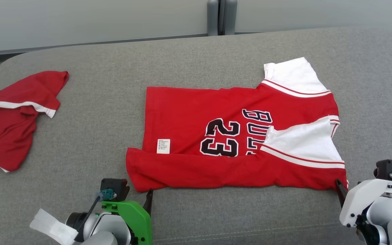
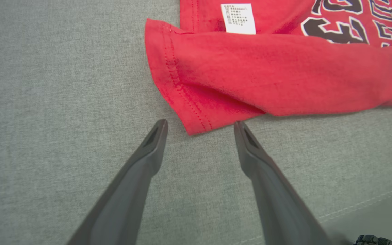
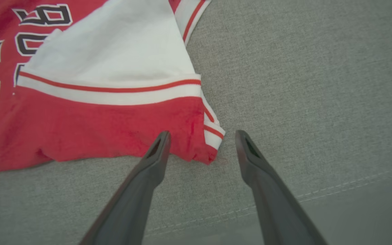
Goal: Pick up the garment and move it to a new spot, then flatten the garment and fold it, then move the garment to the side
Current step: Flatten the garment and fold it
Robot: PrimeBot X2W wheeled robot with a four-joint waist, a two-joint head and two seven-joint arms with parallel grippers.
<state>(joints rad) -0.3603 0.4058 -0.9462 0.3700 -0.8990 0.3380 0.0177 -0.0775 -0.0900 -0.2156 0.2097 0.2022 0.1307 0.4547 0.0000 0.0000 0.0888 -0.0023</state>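
1. Both hands are wide open and hold nothing. The left hand (image 2: pixel 199 126) straddles the near-left corner of the red jersey (image 1: pixel 196 119), and the right hand (image 3: pixel 202 136) straddles its near-right corner.
2. The red jersey lies spread on the grey cushion (image 1: pixel 97 112), its near edge folded over.
3. Another red garment (image 1: pixel 12 115) lies crumpled at the left.

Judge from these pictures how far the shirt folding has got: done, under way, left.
Done: shirt lies flat, near edge folded over once. Under way: left gripper and right gripper sit at the fold's corners, jaws open, nothing held. Left: further folds, moving it aside.
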